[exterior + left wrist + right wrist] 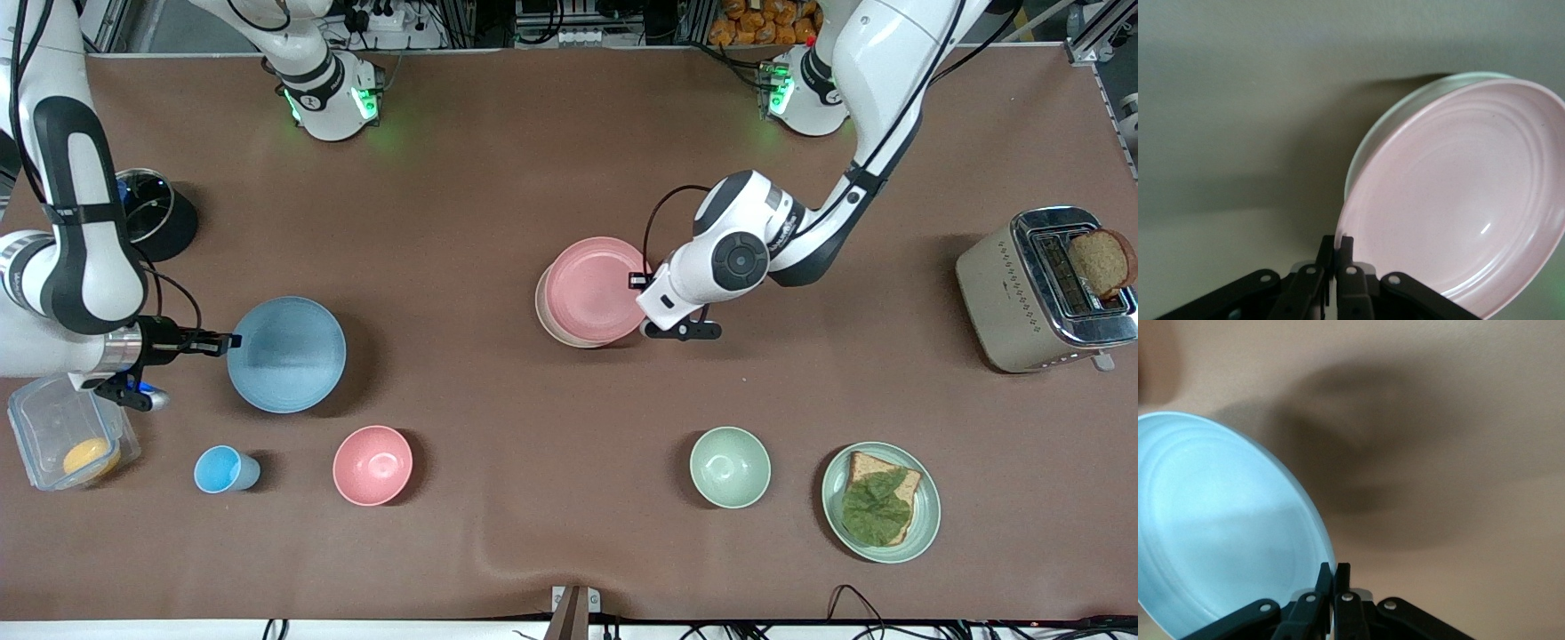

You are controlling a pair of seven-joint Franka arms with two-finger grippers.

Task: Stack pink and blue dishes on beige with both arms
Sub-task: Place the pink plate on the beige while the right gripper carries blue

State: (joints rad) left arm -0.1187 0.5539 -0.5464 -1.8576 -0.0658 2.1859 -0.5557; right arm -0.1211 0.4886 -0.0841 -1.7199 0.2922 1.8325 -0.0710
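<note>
The pale pink plate point(591, 289) lies over the beige plate point(544, 318) at mid table, slightly offset, so only a crescent of the beige rim shows. My left gripper point(638, 281) is shut on the pink plate's rim at the edge toward the left arm's end. In the left wrist view the pink plate point(1458, 200) tilts up from my left gripper point(1338, 243), with the lower plate's rim point(1405, 115) just under it. The light blue plate point(286, 354) hangs over the table toward the right arm's end, casting a shadow. My right gripper point(229, 340) is shut on its rim. In the right wrist view my right gripper point(1336, 570) pinches the blue plate point(1225, 527).
Nearer the front camera stand a blue cup point(222, 469), a pink bowl point(372, 465), a green bowl point(730, 467) and a green plate with bread point(925, 520). A clear box point(36, 427) and a dark lidded pot point(151, 213) sit by the right arm. A toaster point(1005, 293) stands at the left arm's end.
</note>
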